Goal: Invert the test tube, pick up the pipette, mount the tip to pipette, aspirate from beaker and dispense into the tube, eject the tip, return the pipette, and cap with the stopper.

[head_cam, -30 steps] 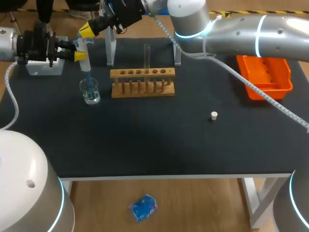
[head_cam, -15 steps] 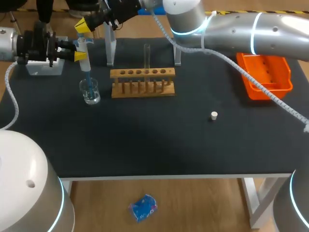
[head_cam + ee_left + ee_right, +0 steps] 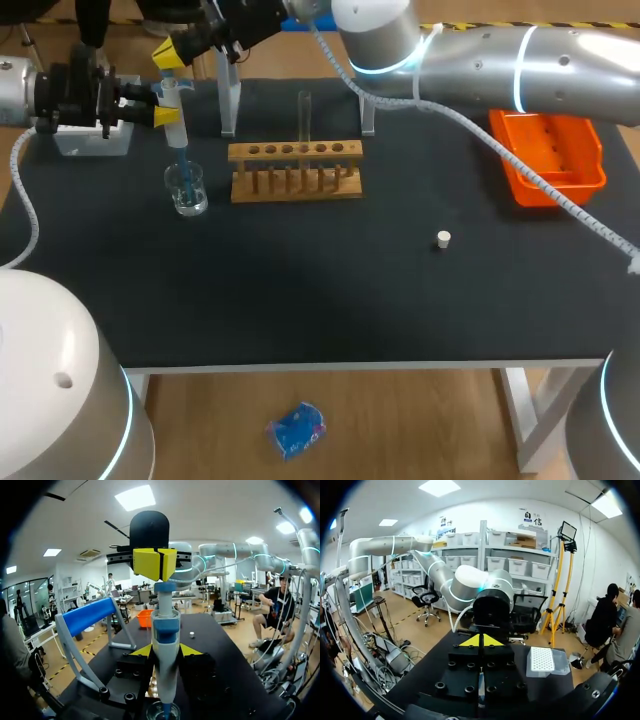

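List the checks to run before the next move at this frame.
1. Left end effector shut on pipette: ok.
2. Pipette tip inside beaker: ok.
3. Right end effector lined up above plunger: ok.
4. Its contact with the plunger: cannot tell.
5. Test tube upright in rack: ok.
6. Stopper lying apart on table: ok.

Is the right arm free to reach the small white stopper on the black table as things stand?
Probably yes: the small white stopper lies alone on open tabletop, clear of the wooden rack, and the right gripper, above the blue-and-white pipette, looks empty.
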